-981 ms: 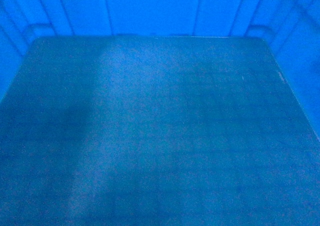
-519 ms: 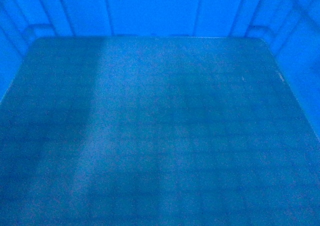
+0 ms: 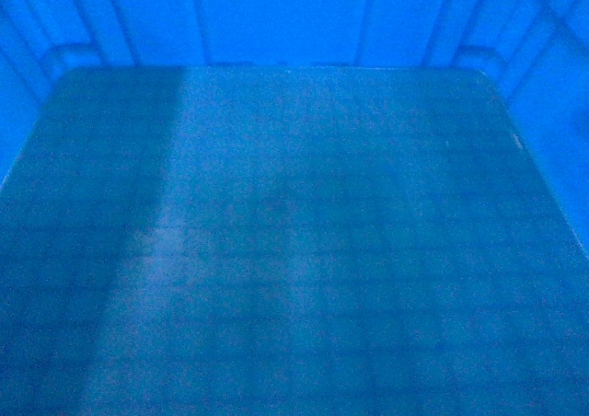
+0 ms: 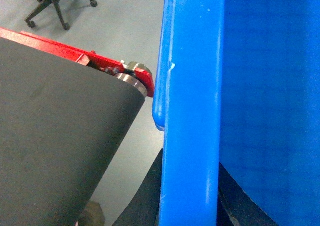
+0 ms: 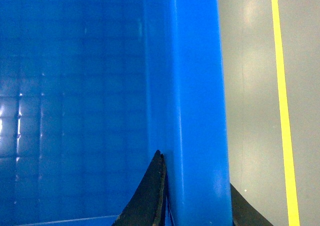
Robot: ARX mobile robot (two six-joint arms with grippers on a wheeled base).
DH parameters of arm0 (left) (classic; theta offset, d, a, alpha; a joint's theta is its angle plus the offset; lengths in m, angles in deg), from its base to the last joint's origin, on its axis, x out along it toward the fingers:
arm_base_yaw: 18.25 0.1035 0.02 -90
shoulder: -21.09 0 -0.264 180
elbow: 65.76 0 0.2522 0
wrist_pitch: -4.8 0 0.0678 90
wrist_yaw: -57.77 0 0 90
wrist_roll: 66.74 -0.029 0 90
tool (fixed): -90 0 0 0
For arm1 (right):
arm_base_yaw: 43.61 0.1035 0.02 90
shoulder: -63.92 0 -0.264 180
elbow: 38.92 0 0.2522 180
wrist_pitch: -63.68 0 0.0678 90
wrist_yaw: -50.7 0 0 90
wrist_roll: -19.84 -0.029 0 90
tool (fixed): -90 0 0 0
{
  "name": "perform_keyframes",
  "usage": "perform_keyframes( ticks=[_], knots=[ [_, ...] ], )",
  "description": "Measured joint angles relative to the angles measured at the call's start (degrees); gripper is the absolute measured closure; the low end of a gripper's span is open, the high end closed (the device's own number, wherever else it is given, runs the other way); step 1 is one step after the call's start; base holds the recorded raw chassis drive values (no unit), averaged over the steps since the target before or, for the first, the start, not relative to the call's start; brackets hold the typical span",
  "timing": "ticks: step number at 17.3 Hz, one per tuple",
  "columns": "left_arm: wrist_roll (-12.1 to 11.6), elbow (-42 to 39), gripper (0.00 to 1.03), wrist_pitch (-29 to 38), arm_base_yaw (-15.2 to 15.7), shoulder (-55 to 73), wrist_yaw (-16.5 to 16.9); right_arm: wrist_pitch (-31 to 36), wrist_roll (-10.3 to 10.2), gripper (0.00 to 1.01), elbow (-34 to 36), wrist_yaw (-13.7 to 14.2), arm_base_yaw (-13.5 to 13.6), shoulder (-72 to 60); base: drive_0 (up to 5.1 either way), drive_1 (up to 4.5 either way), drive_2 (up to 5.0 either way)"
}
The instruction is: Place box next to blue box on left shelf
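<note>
The box (image 3: pixel 294 250) fills the whole head view: nothing but its blue floor with a faint square grid, a paler band of light running down the left half, and the ribbed inner walls rising at the top and at both sides. It sits right under the head camera, carried between the two arms.

From the left wrist, the box's thick rim (image 4: pixel 192 106) runs straight up the middle of the view, with the inside of the box to the right. The left gripper (image 4: pixel 190 206) straddles that rim at the bottom edge, one dark finger (image 4: pixel 145 201) outside the wall and the other inside, clamped on the box's wall.

From the right wrist it looks the same in mirror form: the right gripper (image 5: pixel 197 206) has one black finger (image 5: pixel 150 196) inside against the wall and the other outside, pinching the rim between them.

Beyond the box on the left there is a dark grey belt surface (image 4: pixel 55 136), with a red metal frame (image 4: pixel 75 53) along its far edge and a metal roller end (image 4: pixel 135 73) close to the box's rim. Further off stands an office chair's wheeled base (image 4: pixel 57 3) on the grey floor (image 4: pixel 130 26). On the right side, a yellow line (image 5: pixel 282 101) runs along the floor. The shelf itself I can't see from any view.
</note>
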Motion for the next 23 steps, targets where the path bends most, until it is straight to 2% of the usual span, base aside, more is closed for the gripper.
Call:
perform_keyframes(
  ticks=[9,14,23],
  knots=[
    [0.00,0.00,0.90,0.02,0.00,0.00,0.00,0.02,0.00,0.88,0.00,0.00,0.00,0.02,-1.6,-1.57,-1.6],
    [0.00,0.00,0.90,0.04,-0.04,0.02,0.11,-0.11,0.07,0.88,0.00,0.26,0.00,0.31,-0.1,-0.13,-0.1],
    [0.02,0.00,0.90,-0.07,-0.04,0.00,-0.07,0.00,0.09,0.88,0.00,0.07,0.00,0.11,-0.1,3.77,-3.9]
  ],
)
